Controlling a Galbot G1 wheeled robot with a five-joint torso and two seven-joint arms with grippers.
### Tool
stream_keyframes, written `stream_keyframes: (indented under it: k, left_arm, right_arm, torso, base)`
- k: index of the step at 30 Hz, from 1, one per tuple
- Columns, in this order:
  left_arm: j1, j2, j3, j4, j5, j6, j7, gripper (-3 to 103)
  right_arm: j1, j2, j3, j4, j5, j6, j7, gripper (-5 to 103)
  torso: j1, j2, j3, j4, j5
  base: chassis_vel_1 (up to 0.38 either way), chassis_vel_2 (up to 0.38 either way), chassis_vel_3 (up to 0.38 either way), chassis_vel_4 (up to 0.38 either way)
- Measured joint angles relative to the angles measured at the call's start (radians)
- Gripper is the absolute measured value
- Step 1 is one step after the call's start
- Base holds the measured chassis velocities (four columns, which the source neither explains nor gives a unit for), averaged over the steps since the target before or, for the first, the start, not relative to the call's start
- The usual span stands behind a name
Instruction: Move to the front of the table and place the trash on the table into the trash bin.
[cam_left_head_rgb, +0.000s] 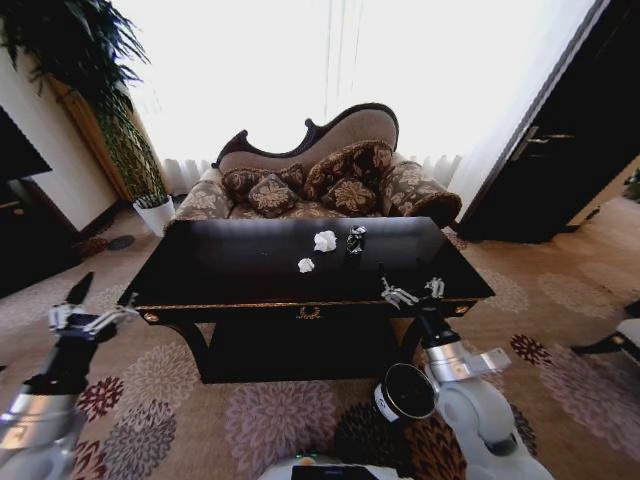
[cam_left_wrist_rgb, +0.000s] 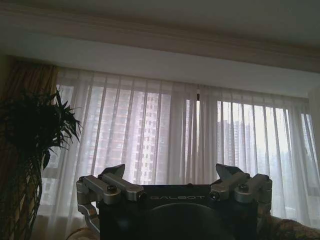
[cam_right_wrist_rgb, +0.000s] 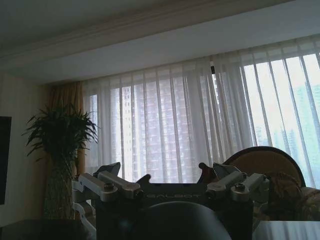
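Lying beyond right gripper (cam_left_head_rgb: 413, 292), trash (cam_left_head_rgb: 325, 240) mid-table (cam_left_head_rgb: 220, 270)

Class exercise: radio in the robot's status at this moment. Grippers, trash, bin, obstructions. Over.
Left gripper open, raised left of the table. Right gripper open at its front right edge. Paper wads and dark trash untouched on top. Bin on floor by right arm. Nothing blocking.
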Motion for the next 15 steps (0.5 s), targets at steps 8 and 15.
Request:
stream_keyframes:
  k: [8,15]
  left_arm:
    - [-0.014,0.070,-0.073,0.050,-0.033,0.029,-0.017,100]
    - [-0.005,0.086,-0.097,0.052,-0.046,0.031,-0.006,100]
  right_arm:
    - [0.082,-0.163,-0.074,-0.074,0.017,-0.069,0.059,100]
    - [0.227,-0.262,-0.142,-0.188,0.064,-0.144,0.099,100]
  torso:
    - [0.000,0.000,0.000,-0.0001,0.0002]
    - [0.000,0.000,0.000,0.0000,0.0001]
  base:
    - [0.000,0.000,0.000,0.000]
    - [0.000,0.000,0.000,0.000]
